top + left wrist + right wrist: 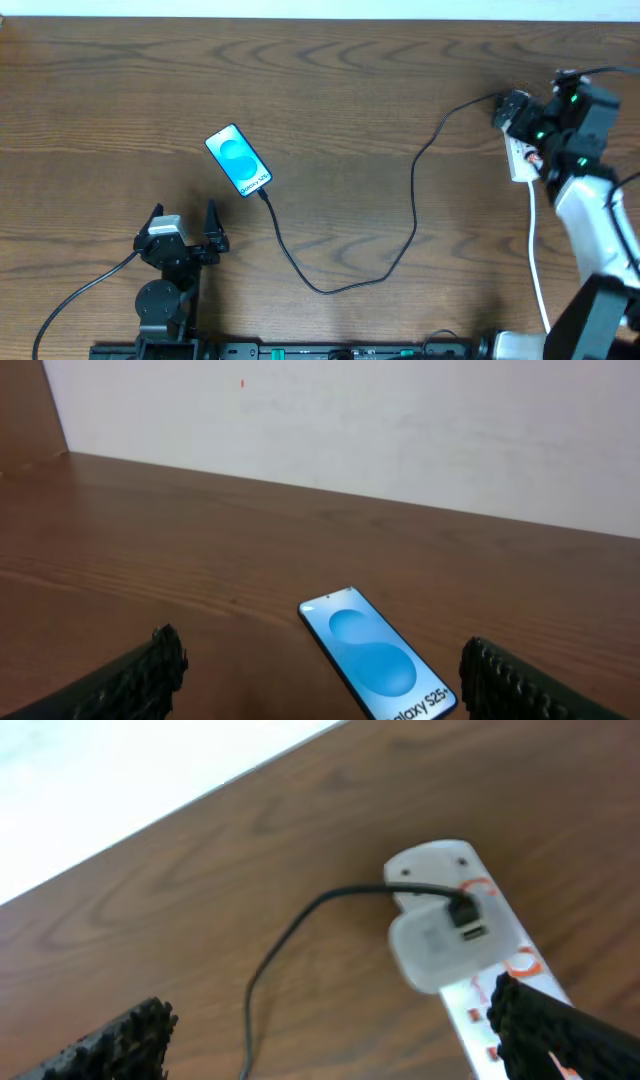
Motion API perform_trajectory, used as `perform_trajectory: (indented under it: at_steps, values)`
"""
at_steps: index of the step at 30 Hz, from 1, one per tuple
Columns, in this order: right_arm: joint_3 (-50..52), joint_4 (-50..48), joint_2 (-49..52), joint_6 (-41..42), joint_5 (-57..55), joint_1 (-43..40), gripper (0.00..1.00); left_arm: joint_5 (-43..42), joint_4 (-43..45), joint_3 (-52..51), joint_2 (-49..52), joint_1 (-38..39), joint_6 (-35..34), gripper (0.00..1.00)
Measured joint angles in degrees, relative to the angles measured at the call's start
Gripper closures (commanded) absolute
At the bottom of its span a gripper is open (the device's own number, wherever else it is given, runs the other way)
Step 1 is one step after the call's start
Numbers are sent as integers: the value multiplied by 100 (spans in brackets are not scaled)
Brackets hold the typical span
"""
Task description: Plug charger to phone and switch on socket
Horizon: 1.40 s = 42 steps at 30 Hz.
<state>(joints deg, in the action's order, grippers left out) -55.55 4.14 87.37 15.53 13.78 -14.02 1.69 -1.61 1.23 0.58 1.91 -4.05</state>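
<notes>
one phone (238, 160) just ahead of left gripper (184, 212), socket (430, 865) under right gripper (330, 1035), both released, empty

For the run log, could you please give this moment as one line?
charger: at phone | left tool: open | right tool: open over socket

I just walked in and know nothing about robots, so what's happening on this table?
Two robot arms are getting a phone charging. The lit phone lies on the wooden table, and the black charger cable seems already joined to its bottom end, running across to a white adapter in the power strip. The right gripper hovers open over the strip, holding nothing; whether its switch is on I cannot tell. The left gripper sits open, short of the phone, empty.
</notes>
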Motion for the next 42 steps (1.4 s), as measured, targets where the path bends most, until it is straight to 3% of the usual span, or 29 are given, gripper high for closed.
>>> perform_trajectory:
  at_steps: [25,39,42]
  values:
    - [4227,-2459,-3810,-7,-1340,354,1,0,-9,4,0,0,0,11]
    - [5335,-2468,-5576,-570,-2135,1185,1,0,-7,4,0,0,0,10]
    - [5447,-2050,-6004,-846,-2159,1322,1,0,-9,4,0,0,0,10]
